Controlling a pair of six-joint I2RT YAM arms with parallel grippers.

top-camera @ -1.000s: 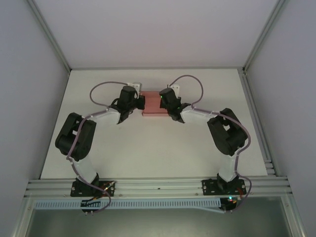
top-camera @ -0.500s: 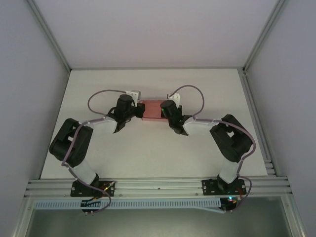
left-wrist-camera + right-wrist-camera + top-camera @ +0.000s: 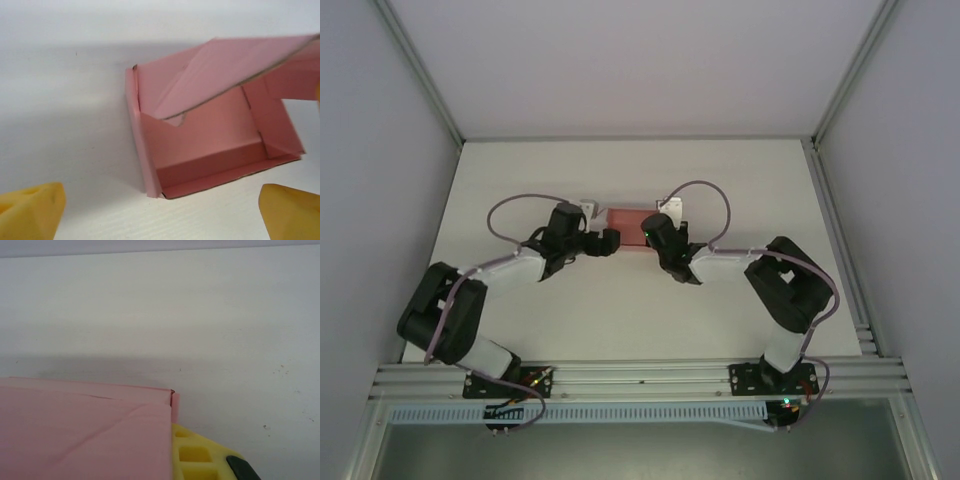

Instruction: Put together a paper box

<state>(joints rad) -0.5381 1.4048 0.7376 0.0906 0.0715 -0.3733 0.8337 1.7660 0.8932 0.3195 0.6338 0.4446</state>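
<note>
The pink paper box lies at the back middle of the white table. In the left wrist view the paper box has low walls and an open inside, with its lid flap raised at a slant over it. My left gripper stands open just short of the box's near left corner, its yellow fingertips wide apart and empty. My right gripper is at the box's right end. There the pink flap covers one finger and the other yellow finger presses against the flap's edge.
Grey walls close in the table on the left, back and right. Aluminium rails run along the right edge and the near edge. Purple cables loop above both wrists. Bare table lies in front of the box between the arms.
My left arm has pulled back to the left and nearer, its gripper coming off the box. My right gripper has shifted a little nearer with the box's end.
</note>
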